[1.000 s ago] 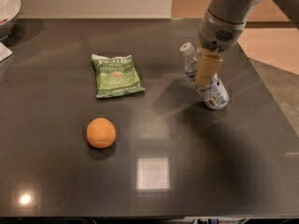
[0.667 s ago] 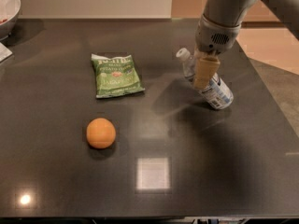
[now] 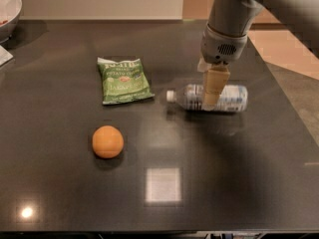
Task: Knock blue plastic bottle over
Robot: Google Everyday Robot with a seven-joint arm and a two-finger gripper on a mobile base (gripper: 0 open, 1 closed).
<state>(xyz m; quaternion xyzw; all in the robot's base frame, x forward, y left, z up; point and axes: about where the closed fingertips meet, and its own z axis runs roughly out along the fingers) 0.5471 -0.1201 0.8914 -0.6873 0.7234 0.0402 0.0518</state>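
Note:
The blue plastic bottle [image 3: 227, 98] lies on its side on the dark table [image 3: 239, 183], its white cap pointing left toward the chip bag. It is clear with a blue-and-white label near its right end. My gripper [image 3: 212, 91] hangs down from the grey wrist at the upper right, its tan fingers [image 3: 214, 86] in front of the bottle's middle, touching or just above it.
A green chip bag [image 3: 123, 80] lies left of the bottle. An orange ball [image 3: 107, 141] sits at front left. A white bowl [image 3: 10, 9] stands at the far left corner. The table's right edge runs to the right of the bottle.
The bottle has gone from tilted under the gripper to lying flat on its side, cap to the left. The gripper has shifted slightly left and down with it.

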